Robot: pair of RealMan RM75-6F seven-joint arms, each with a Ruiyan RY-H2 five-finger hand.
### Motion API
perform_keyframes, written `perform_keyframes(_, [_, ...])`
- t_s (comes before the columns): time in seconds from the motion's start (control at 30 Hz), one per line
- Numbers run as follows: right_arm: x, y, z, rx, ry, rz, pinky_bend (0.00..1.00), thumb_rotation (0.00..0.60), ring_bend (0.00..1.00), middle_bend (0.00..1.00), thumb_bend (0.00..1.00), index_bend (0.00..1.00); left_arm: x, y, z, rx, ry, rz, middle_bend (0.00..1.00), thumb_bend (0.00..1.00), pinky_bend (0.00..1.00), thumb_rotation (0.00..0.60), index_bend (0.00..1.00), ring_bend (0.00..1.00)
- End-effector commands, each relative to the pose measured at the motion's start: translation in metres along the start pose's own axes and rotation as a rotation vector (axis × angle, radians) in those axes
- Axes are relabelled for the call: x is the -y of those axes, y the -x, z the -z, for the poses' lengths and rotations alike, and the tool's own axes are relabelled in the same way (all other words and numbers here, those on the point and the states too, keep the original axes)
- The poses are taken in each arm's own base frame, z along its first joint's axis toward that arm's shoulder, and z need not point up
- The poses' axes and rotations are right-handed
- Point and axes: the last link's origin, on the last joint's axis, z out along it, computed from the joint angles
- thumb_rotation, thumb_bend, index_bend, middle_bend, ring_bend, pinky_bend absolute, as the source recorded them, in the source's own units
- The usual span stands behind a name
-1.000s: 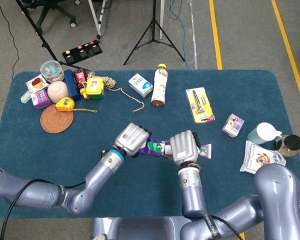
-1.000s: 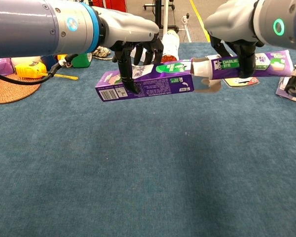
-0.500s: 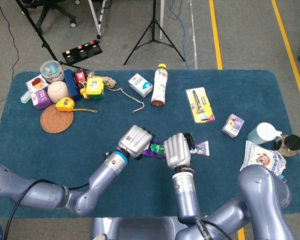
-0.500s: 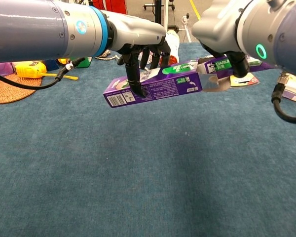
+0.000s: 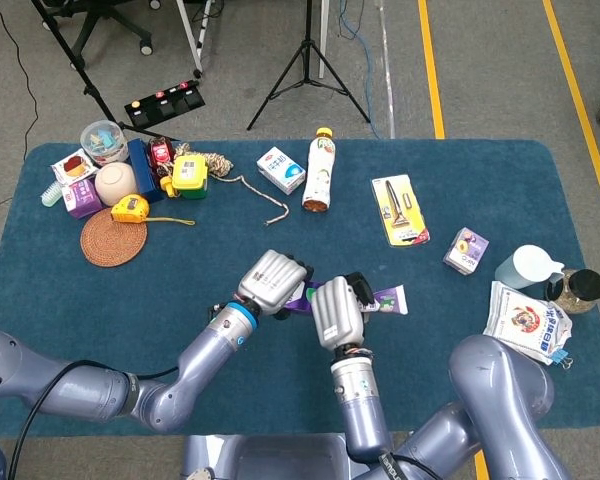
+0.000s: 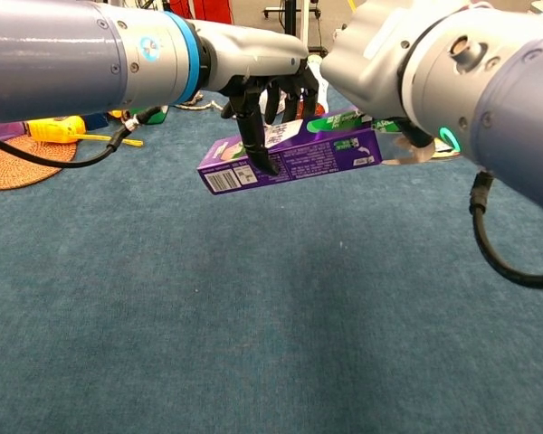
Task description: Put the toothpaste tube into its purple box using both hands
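My left hand point(image 5: 272, 282) grips the purple toothpaste box point(image 6: 299, 158) near its middle and holds it lengthwise above the blue table. The box's open end faces my right hand point(image 5: 338, 310). That hand holds the toothpaste tube point(image 5: 388, 298), whose front part is inside the box. Only the tube's purple and green tail end shows past the right hand in the head view. In the chest view my left hand point(image 6: 267, 95) wraps the box from above, and my right hand point(image 6: 389, 63) hides most of the tube. The box flap point(image 6: 407, 159) hangs open.
At the back of the blue table point(image 5: 180, 270) lie a bottle point(image 5: 320, 172), a white carton point(image 5: 280, 168) and a razor pack point(image 5: 400, 208). A small purple box point(image 5: 466, 250), a cup point(image 5: 528, 266), a jar point(image 5: 578, 290) and a snack bag point(image 5: 520, 312) sit right. A woven coaster point(image 5: 113, 238) and clutter sit left.
My right hand has moved left toward the box, sliding the tube further in, so less of the tube shows. The left hand has kept its hold on the box and tilted it slightly.
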Motion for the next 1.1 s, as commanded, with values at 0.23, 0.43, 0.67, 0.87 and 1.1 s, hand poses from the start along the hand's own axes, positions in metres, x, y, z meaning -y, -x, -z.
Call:
perform_keyframes(0.23, [-0.001, -0.001, 0.001, -0.05, -0.004, -0.023, 0.73, 0.6, 0.7, 0.59, 0.51, 0.31, -0.001, 0.004, 0.002, -0.004, 0.006, 0.019, 0.44, 0.23, 0.67, 0.6, 0.51, 0.37])
perform_keyframes(0.43, [-0.01, -0.005, 0.003, -0.097, 0.014, -0.044, 0.71, 0.6, 0.54, 0.23, 0.33, 0.09, 0.001, 0.008, 0.001, -0.01, 0.005, 0.079, 0.48, 0.23, 0.68, 0.6, 0.53, 0.43])
perform_keyframes(0.67, [-0.03, -0.01, 0.007, -0.06, 0.064, -0.06, 0.64, 0.6, 0.41, 0.12, 0.33, 0.05, 0.007, 0.014, -0.001, -0.031, 0.007, 0.181, 0.48, 0.23, 0.68, 0.6, 0.54, 0.43])
perform_keyframes(0.87, [-0.053, -0.014, 0.009, -0.055, 0.077, -0.145, 0.55, 0.6, 0.28, 0.13, 0.33, 0.05, 0.014, 0.017, -0.004, -0.1, 0.022, 0.291, 0.48, 0.23, 0.68, 0.6, 0.54, 0.43])
perform_keyframes(1.1, [-0.086, -0.013, 0.002, -0.109, 0.162, -0.184, 0.52, 0.6, 0.27, 0.14, 0.33, 0.08, 0.022, 0.02, -0.003, -0.14, 0.029, 0.366, 0.49, 0.23, 0.68, 0.6, 0.54, 0.44])
